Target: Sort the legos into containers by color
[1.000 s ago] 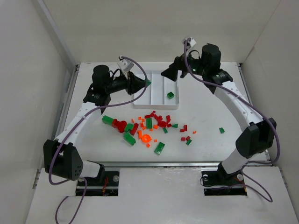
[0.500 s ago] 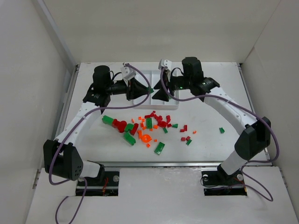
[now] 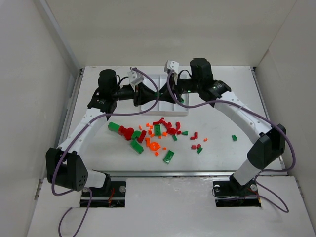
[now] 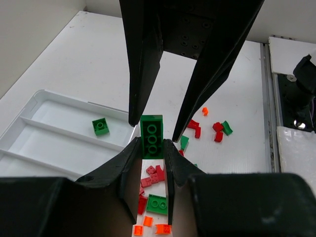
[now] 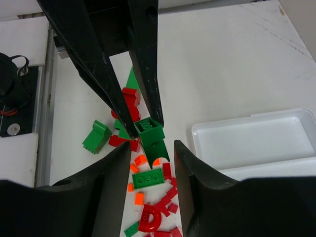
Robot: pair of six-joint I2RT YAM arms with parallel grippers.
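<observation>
Left wrist view: a green brick (image 4: 151, 136) is held clamped in the left gripper (image 4: 150, 144) at frame centre, long axis running up-frame. Its upper end is straddled by the right gripper (image 4: 154, 128), fingers apart, not yet gripping. The tray (image 4: 54, 143) lies at lower left.

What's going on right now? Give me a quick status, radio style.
Left gripper shut on green brick. Right gripper open, jaws either side of the same brick. Tray close by, nothing in the way.
</observation>
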